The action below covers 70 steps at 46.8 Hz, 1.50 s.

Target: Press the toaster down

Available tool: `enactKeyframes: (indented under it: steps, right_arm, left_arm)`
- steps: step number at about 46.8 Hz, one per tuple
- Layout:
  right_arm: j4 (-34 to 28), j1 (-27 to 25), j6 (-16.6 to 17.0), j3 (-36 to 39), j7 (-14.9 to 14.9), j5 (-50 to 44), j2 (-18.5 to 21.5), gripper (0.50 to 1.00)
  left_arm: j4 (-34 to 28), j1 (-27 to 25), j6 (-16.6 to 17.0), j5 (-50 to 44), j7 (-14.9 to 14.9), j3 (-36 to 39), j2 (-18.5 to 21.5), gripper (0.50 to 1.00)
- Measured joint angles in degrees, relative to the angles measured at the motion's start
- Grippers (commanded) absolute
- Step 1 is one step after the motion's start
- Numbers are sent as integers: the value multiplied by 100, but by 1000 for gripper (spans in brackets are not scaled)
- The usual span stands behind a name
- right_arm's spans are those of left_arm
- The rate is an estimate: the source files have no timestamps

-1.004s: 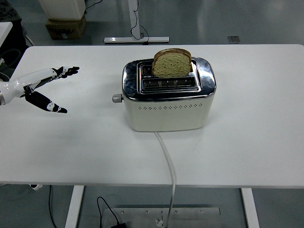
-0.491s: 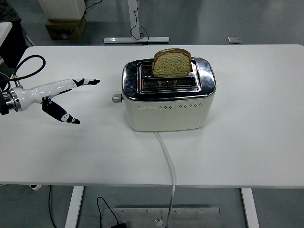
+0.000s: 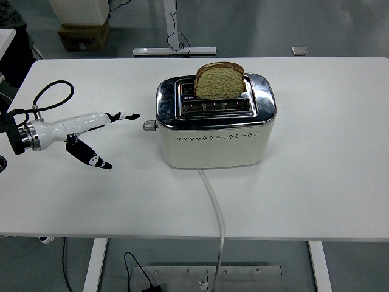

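Observation:
A cream and chrome toaster (image 3: 216, 128) stands at the middle of the white table (image 3: 328, 152). A slice of brown bread (image 3: 220, 80) stands up out of its far slot; the near slot is empty. The toaster's lever knob (image 3: 148, 126) sticks out on its left side, in the raised position. My left hand (image 3: 104, 131) reaches in from the left, fingers (image 3: 124, 115) stretched toward the knob and thumb hanging below. The fingertips are a short gap left of the knob, not touching it. The hand holds nothing.
The toaster's white cord (image 3: 216, 207) runs from its front over the table's near edge. A black cable loop (image 3: 51, 94) arches above my left wrist. A cardboard box (image 3: 85, 33) and a stand's base (image 3: 175, 51) sit on the floor beyond the table.
My left hand has moved right and slightly nearer, closing most of the gap to the lever knob. The toaster and bread have not moved.

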Motion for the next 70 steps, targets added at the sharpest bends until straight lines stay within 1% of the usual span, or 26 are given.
enactKeyframes:
  steps: [9,33,46,61,70]
  right_arm:
    - [-2,0,0,0,0,0,0,998]
    - [-3,0,0,0,0,0,0,998]
    - [0,0,0,0,0,0,0,998]
    - [-2,0,0,0,0,0,0,998]
    - [-3,0,0,0,0,0,0,998]
  left_arm:
    - [-111,10,8,77,-14,10,-8,1000]
    - [-97,26,27,86,2,18,-62,1000]
    - [-44,52,29,86,12,77,-115,1000]
    - [177,43,40,79,22,175,-343,1000]
    - [220,91,48,77,21,186,-361,1000]
